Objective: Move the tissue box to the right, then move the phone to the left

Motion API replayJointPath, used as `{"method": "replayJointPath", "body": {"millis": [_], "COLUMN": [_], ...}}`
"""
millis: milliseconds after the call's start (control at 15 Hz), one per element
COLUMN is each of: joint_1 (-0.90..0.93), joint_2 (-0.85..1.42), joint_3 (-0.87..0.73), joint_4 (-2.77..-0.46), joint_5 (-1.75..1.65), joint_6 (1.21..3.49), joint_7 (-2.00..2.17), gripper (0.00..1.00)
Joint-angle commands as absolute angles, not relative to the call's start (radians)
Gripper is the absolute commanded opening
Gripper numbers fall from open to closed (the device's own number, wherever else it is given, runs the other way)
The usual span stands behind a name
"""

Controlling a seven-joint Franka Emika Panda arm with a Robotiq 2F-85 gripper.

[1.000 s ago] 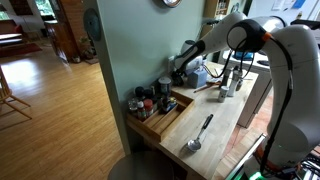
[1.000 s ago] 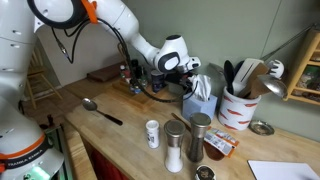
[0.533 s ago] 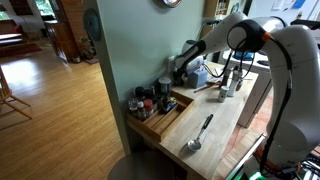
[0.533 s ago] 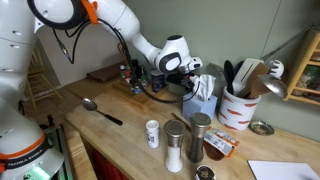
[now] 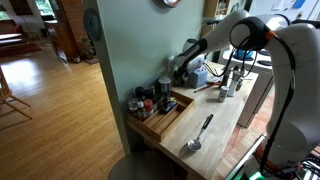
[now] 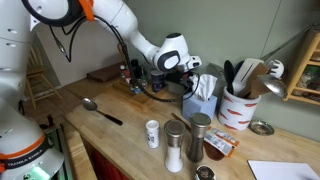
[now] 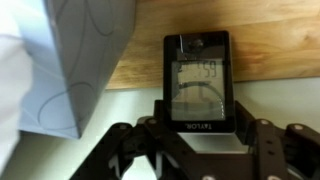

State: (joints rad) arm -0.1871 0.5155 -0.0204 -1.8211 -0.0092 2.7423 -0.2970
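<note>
The phone (image 7: 196, 78) is a black slab with a grey screen, and in the wrist view it fills the middle of the picture. My gripper (image 7: 197, 132) is shut on its lower end, with a black finger pressed against each side. The tissue box (image 7: 75, 60), pale bluish-white with thin curved lines, stands just to the phone's left in that view, apart from it. In both exterior views the gripper (image 6: 187, 72) (image 5: 183, 68) sits low by the wall. The tissue box (image 6: 203, 98) is close beside it, and the phone is hidden behind the fingers.
A white crock of utensils (image 6: 239, 103) stands just beyond the tissue box. Several shakers and jars (image 6: 175, 140) stand near the counter's front edge. A metal spoon (image 6: 100, 108) lies on the wooden counter (image 6: 125, 135). A wooden tray with spice jars (image 5: 155, 108) sits at the counter's end.
The jaws have closed on the phone. The arm has hardly moved, and the tissue box has stayed where it was.
</note>
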Motion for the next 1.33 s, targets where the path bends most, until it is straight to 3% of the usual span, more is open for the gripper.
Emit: {"method": "replayJointPath", "body": {"millis": [0,1267], "joint_1": [-0.190,-0.082], "joint_2": [0.418,0.332], "joint_3": [-0.004,0.002], "joint_4": [-1.928,-2.064], "joint_5": [-0.007,0.003], "joint_6": [2.710,2.784], "joint_7": [-0.295,-0.144], "gripper": [0.41,0.41]}}
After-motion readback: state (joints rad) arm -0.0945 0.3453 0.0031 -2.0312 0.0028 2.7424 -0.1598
